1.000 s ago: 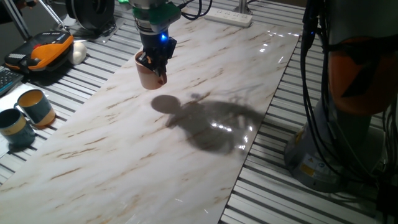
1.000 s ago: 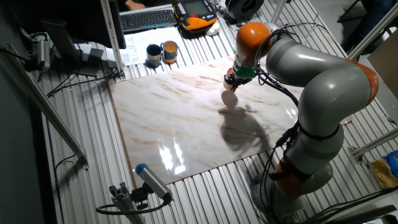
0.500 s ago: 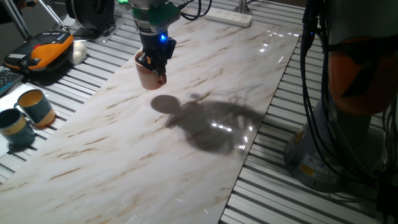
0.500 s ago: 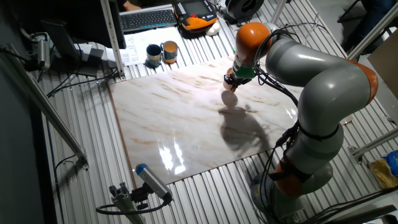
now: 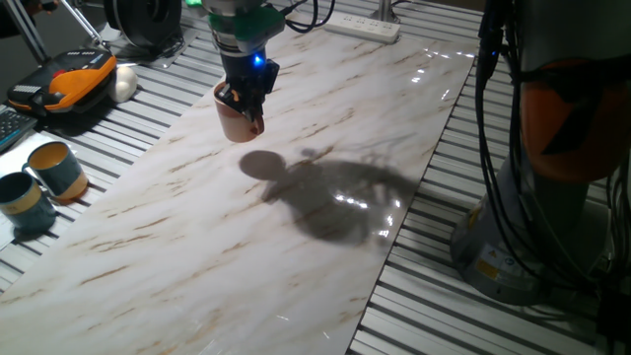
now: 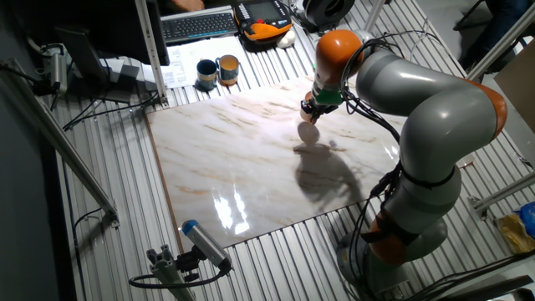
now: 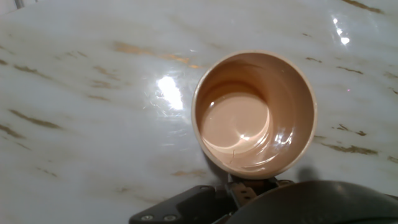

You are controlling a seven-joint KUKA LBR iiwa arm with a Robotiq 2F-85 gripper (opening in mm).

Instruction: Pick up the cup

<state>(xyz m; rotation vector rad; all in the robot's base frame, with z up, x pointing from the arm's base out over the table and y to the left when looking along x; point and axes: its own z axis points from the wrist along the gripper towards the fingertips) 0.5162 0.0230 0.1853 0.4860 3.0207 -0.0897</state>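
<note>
The cup (image 5: 235,122), salmon-orange with a lighter inside, hangs in the air above the marble board, its round shadow on the surface below it. My gripper (image 5: 245,99) is shut on its handle. From the other fixed view the cup (image 6: 308,131) shows as a pale shape under the gripper (image 6: 311,109). In the hand view the cup (image 7: 254,112) fills the centre, its open mouth facing the camera, and the gripper (image 7: 249,185) clamps the handle.
Two teal mugs (image 5: 39,182) stand on the slatted table at the left, off the marble board (image 5: 296,217). An orange-black device (image 5: 69,84) and a white object lie at the back left. A power strip (image 5: 363,28) lies at the far edge. Cables hang at the right.
</note>
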